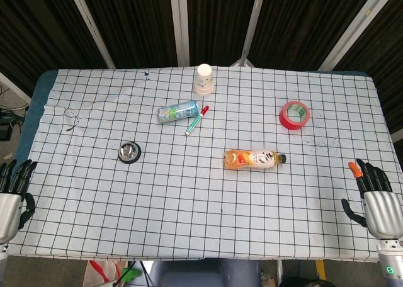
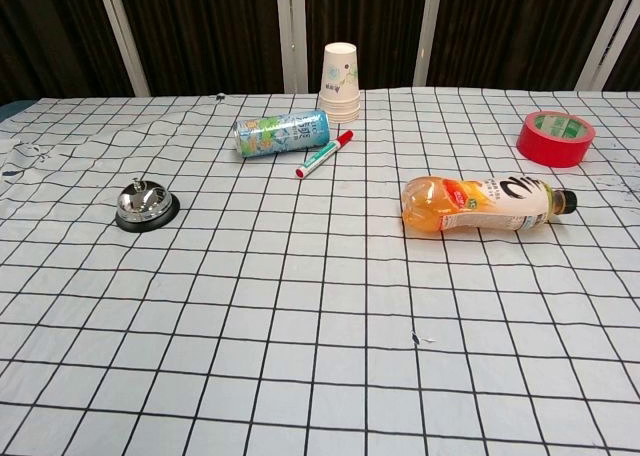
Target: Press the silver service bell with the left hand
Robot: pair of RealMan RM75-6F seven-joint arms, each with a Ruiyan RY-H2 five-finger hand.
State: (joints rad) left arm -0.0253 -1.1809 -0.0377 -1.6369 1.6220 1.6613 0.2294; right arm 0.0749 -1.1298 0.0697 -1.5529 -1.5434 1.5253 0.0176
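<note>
The silver service bell (image 1: 129,151) on its black base stands on the checked cloth, left of centre; the chest view shows the bell (image 2: 144,205) at its left side. My left hand (image 1: 14,189) hovers at the table's near left corner, well left of and nearer than the bell, fingers apart and holding nothing. At the near right corner my right hand (image 1: 376,196) is also empty with its fingers spread. Neither hand appears in the chest view.
A lying can (image 1: 178,112), a red-capped marker (image 1: 196,121) and stacked paper cups (image 1: 204,79) sit beyond the bell. An orange drink bottle (image 1: 254,158) lies right of centre. A red tape roll (image 1: 295,114) is at the far right.
</note>
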